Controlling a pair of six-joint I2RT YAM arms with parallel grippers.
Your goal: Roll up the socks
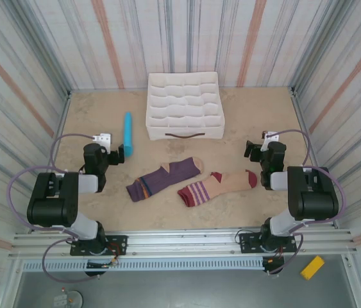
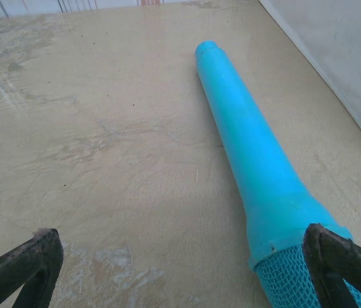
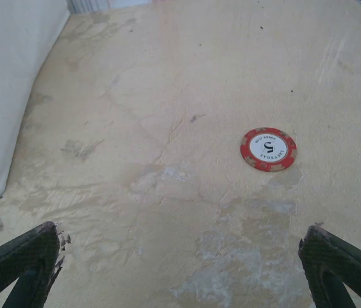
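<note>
1. Socks first: the purple sock (image 1: 163, 179) and the beige sock (image 1: 222, 186) lie flat and unrolled on the counter (image 1: 90, 115). They are side by side near its front edge, between the two arms.
2. A white organizer box (image 1: 184, 106) stands at the far middle of the counter, with a dark handle on its near wall. Its grid of small compartments shows bare white fabric.
3. The left jaws (image 2: 180, 234) are spread wide, low over the counter, gripping nothing. The right jaws (image 3: 180, 230) are spread just as wide over bare counter, right of the box.
4. A light-blue cylinder (image 2: 251, 147) lies just left of the box, and its meshed end is beside one left finger.
5. A red-and-white chip (image 3: 268, 149) lies flat ahead of the right jaws.
</note>
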